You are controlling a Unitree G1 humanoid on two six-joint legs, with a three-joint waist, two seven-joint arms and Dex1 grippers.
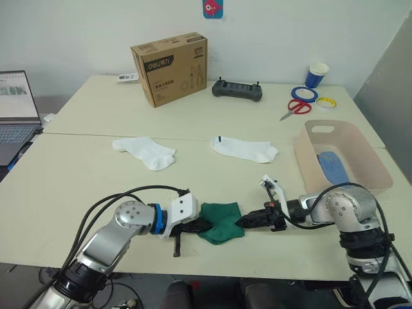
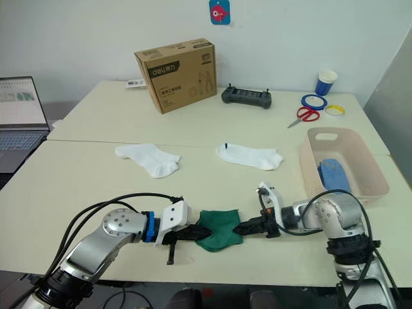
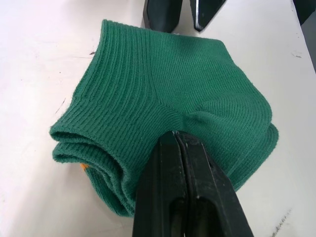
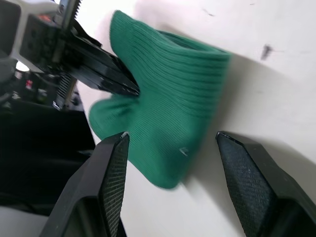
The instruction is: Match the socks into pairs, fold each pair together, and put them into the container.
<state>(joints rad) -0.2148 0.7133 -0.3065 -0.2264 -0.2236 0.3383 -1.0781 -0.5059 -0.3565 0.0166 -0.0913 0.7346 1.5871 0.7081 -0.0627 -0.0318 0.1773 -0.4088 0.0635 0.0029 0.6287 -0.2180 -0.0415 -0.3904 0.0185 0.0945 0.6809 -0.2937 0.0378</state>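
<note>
A folded bundle of dark green socks (image 1: 222,222) lies near the table's front edge. My left gripper (image 1: 201,225) is shut on its left side, pinching the fabric (image 3: 173,89). On the bundle's right side, my right gripper (image 1: 243,221) is open, and its fingers (image 4: 116,163) straddle the end of the green bundle (image 4: 168,113) without closing. Two white socks (image 1: 145,151) (image 1: 244,149) lie flat and apart at mid-table. The pale pink container (image 1: 308,161) stands at the right with a light blue sock (image 1: 333,166) inside.
A brown cardboard box (image 1: 170,67), a black controller (image 1: 237,90), red scissors (image 1: 295,107), tape rolls (image 1: 304,94) and a blue cup (image 1: 316,74) sit at the back. A laptop (image 1: 16,106) is at the far left.
</note>
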